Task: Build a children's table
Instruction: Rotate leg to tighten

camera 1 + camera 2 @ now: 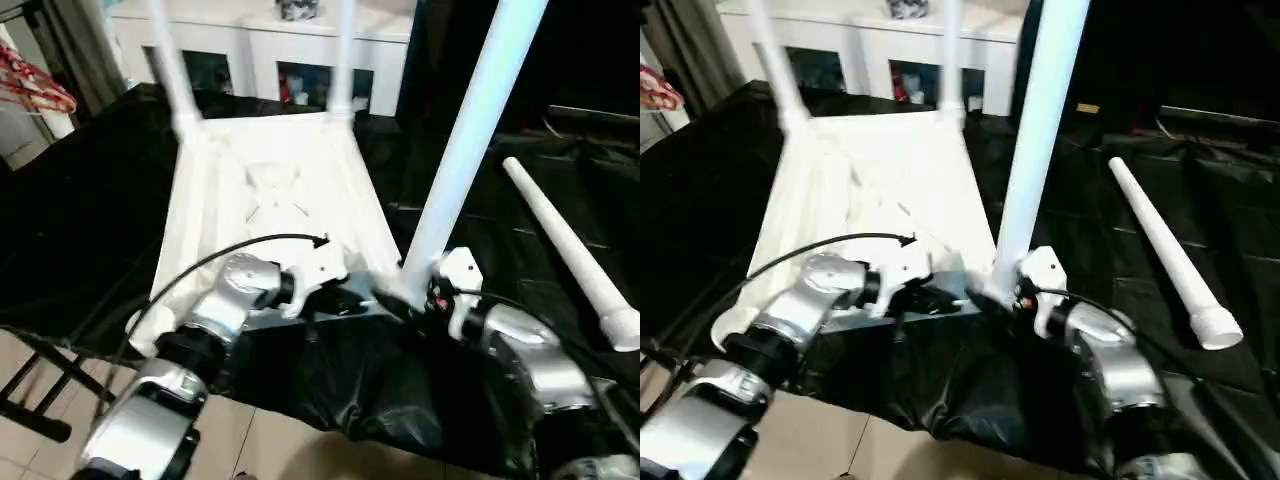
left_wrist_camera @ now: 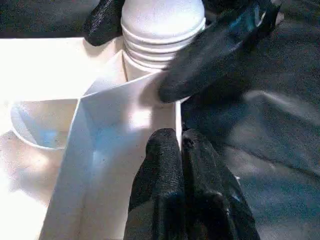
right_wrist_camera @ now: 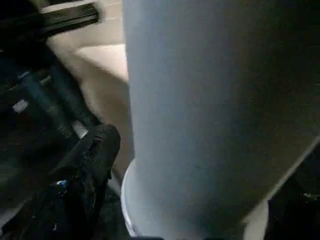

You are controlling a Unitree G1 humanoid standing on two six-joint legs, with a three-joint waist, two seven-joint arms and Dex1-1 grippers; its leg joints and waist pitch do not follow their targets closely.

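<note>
Nowhere any readable writing or brand: the white plastic parts are blank. Children's table (image 1: 275, 200) lies upside down on a black sheet (image 1: 80, 230), ribbed cross-braced underside up, its length running away from the robot toward a white cabinet (image 1: 260, 45) with glass doors at the back. Two far legs (image 1: 170, 70) stand upright in the far corner sockets, tops out of frame. Near-right leg (image 1: 470, 130) stands up from the near-right corner, long axis close to vertical, leaning slightly to the right as it rises, threaded end down at the socket; wrist view shows its ribbed thread (image 2: 160, 42) still partly above the socket rim. Fourth leg (image 1: 570, 250) lies loose on the sheet well to the right, long axis running from far-left to near-right, threaded thick end nearest the robot. Left gripper (image 2: 182, 165) is at the near edge of the tabletop, just beside the near-right socket, its two black fingers (image 2: 160, 170) closed on the thin white rim wall, pinching it between them. Right gripper (image 1: 425, 290) is at the base of the standing leg, jaws wide, one finger (image 3: 90, 155) beside the leg with a small gap showing; cannot tell if the other finger touches the leg. Red hangers (image 1: 35, 85) sit at far left edge. Tiled floor (image 1: 270, 450) below the sheet's near edge.
</note>
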